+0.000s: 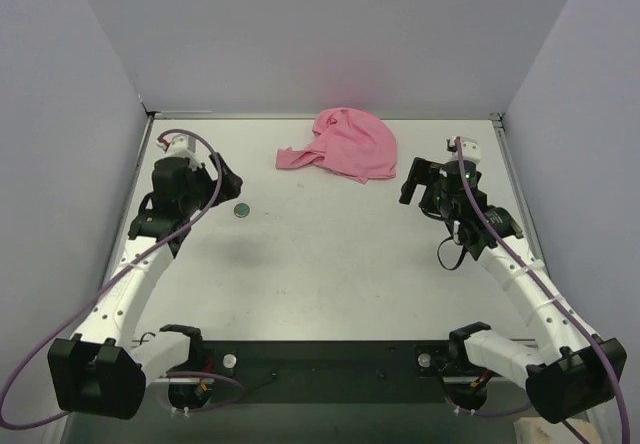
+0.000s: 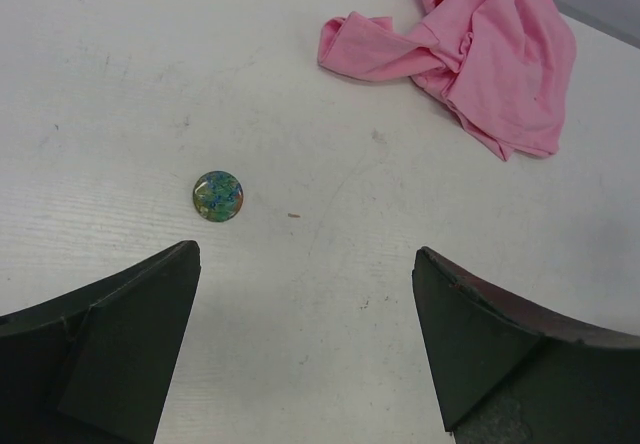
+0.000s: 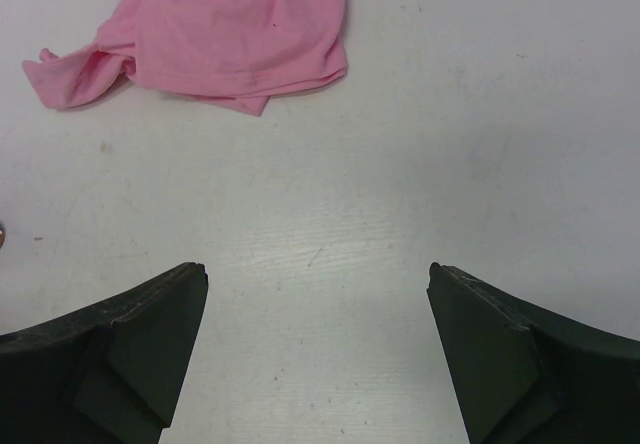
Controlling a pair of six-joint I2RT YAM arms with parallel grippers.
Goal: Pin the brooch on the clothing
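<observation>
Pink clothing point(image 1: 347, 144); brooch point(image 2: 217, 195) mottled green and blue; white table point(image 1: 330, 274).

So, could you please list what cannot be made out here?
Small round green-blue brooch: back hidden against the table, every view.
Crumpled pink fabric T-shirt: any label lost in folds; top edge crops it in both wrist views.
Left end effector and right end effector: cropped by wrist views' bottom edge.

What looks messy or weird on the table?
The pink T-shirt lies crumpled in a heap near the far edge of the table, not spread flat, so pinning could be awkward. The brooch sits apart from it on bare tabletop. Nothing looks spilled or broken.
</observation>
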